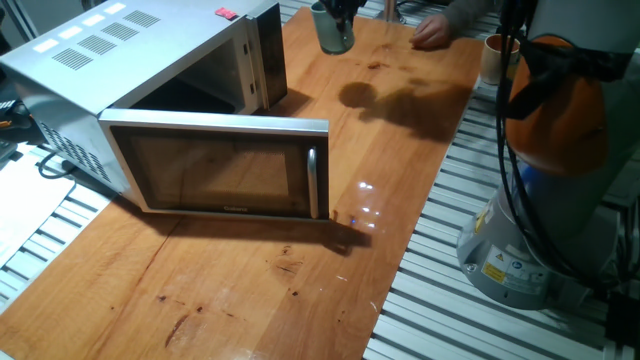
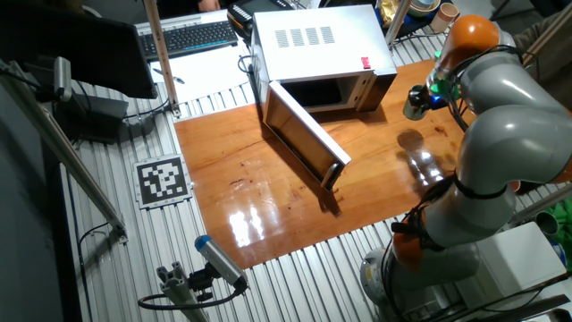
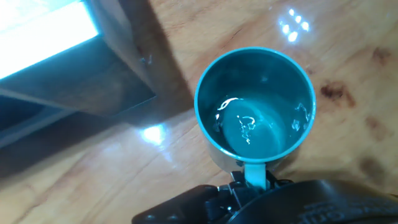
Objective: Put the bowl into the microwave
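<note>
While held aloft, glossy round bowl [image 3: 255,106], boxy vented microwave [image 1: 150,70], wooden table [image 1: 300,270]

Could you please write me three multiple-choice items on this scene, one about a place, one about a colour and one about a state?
1. Where is the bowl?
A. Inside the oven
B. Held above the wooden table, beside the microwave
C. On the floor

2. What colour is the small tag on top of the microwave?
A. Pink-red
B. Green
C. Yellow

3. How does the microwave's door stand?
A. Shut
C. Swung wide open
B. Taken off

Answers:
1 B: one fixed view shows the bowl hanging from the gripper, its shadow well below it on the wood.
2 A: both fixed views show a pink-red tag.
3 C: the door stands out from the box and the cavity is open to view.
</note>
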Controlling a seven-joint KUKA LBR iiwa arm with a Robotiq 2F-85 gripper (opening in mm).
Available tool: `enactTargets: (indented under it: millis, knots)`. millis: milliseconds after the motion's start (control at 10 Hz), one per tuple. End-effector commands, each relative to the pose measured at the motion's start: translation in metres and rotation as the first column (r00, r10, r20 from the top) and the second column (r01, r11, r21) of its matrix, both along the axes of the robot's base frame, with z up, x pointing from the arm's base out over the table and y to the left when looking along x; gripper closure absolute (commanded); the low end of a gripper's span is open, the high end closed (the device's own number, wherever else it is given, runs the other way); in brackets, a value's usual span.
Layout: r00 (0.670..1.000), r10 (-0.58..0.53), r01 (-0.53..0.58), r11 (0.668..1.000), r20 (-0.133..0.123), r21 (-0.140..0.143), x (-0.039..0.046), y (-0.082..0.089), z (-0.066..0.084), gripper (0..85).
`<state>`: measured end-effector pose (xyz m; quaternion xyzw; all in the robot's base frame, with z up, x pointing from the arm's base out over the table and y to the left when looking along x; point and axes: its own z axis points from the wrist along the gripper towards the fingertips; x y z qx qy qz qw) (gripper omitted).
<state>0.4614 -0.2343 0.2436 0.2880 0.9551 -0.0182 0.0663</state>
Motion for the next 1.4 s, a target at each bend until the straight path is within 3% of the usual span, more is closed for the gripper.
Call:
enactTargets:
  millis: [0, 300, 600, 800, 900, 1200, 1300]
  knots:
    - [1.000, -0.020, 0.020, 1.000, 0.004, 0.003, -0.0002, 0.015, 0.001, 85.0]
    - [0.997, -0.074, 0.073, 0.997, 0.017, 0.019, -0.0008, 0.042, -0.005, 85.0]
    - [0.995, -0.101, 0.101, 0.995, 0.013, 0.018, -0.0019, 0.054, -0.010, 85.0]
    - [0.993, -0.115, 0.115, 0.993, 0.012, 0.007, -0.0032, 0.060, -0.013, 85.0]
    - [0.996, -0.093, 0.093, 0.996, 0.006, -0.012, -0.0032, 0.060, -0.013, 85.0]
    - [0.999, 0.031, -0.032, 0.999, -0.037, -0.038, -0.0032, 0.060, -0.013, 85.0]
    - [0.998, 0.061, -0.063, 0.997, -0.024, -0.055, -0.0032, 0.060, -0.013, 85.0]
